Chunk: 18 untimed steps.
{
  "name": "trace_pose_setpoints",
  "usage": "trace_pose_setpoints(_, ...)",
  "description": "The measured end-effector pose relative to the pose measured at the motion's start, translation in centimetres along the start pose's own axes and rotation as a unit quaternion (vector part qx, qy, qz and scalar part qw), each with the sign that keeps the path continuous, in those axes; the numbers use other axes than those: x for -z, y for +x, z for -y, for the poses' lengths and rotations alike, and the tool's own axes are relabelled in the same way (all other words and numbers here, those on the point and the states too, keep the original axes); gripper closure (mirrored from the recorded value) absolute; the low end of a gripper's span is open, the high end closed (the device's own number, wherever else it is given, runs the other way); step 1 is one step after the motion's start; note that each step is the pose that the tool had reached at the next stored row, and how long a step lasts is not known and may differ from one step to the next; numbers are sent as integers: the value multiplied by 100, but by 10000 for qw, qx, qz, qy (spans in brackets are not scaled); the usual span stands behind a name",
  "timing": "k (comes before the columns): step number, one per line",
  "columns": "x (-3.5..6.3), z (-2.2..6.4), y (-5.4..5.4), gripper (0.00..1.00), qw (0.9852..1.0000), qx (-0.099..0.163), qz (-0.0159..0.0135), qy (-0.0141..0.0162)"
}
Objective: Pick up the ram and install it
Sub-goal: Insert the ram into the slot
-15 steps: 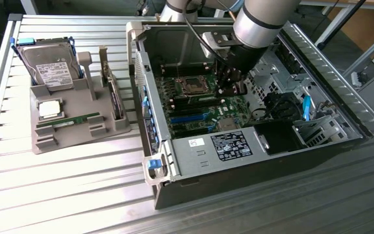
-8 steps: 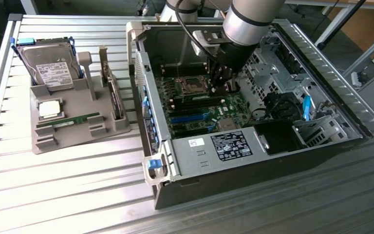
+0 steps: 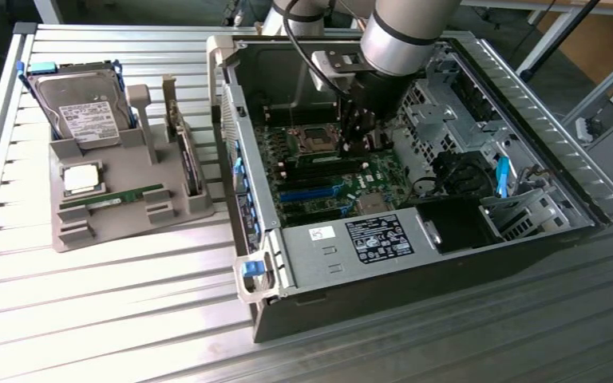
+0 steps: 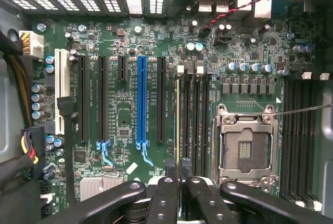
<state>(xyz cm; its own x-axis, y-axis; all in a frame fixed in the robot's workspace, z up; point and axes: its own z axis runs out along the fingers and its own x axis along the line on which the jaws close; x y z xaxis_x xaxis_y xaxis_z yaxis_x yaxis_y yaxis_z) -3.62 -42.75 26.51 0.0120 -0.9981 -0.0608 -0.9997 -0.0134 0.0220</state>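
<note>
Gripper (image 4: pixel 179 174): its dark linkage fills the near edge of the wrist view, with the fingertips drawn almost together and pinching a thin board edge.
Ram (image 4: pixel 177 120): seen edge-on as a narrow yellow-green line running out from between the fingertips, directly over the first of the black memory slots (image 4: pixel 195 120). I cannot tell whether it is above the slot or already touching it.
Arm: in the exterior view the gripper (image 3: pixel 357 136) reaches down inside the open computer case (image 3: pixel 318 255), over the motherboard (image 3: pixel 338 179).
Neighbours: the CPU socket (image 4: pixel 244 148) lies just beside the slots on one side, and the blue expansion slot (image 4: pixel 141 99) on the other.
Grey holder (image 3: pixel 125 231): stands outside the case on the exterior view's left, with a hard drive (image 3: pixel 83 112), a silver chip (image 3: pixel 81 177) and another green stick (image 3: pixel 109 199).
Risk, alignment: if the stick is slightly skewed or its notch is off, pressing could jam it or strain the slot.
Risk, grip: held only by its thin edge, it could tilt or slip and seat one end first.
Risk, latches: clips that are not open would block seating.
</note>
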Motion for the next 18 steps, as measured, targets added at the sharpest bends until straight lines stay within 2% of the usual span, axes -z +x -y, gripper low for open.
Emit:
trace_pose_setpoints(11,-101,-16,5,89,10000,-44,-8,2)
trace_pose_setpoints(18,-165,-21,-31,89,10000,-48,-8,3)
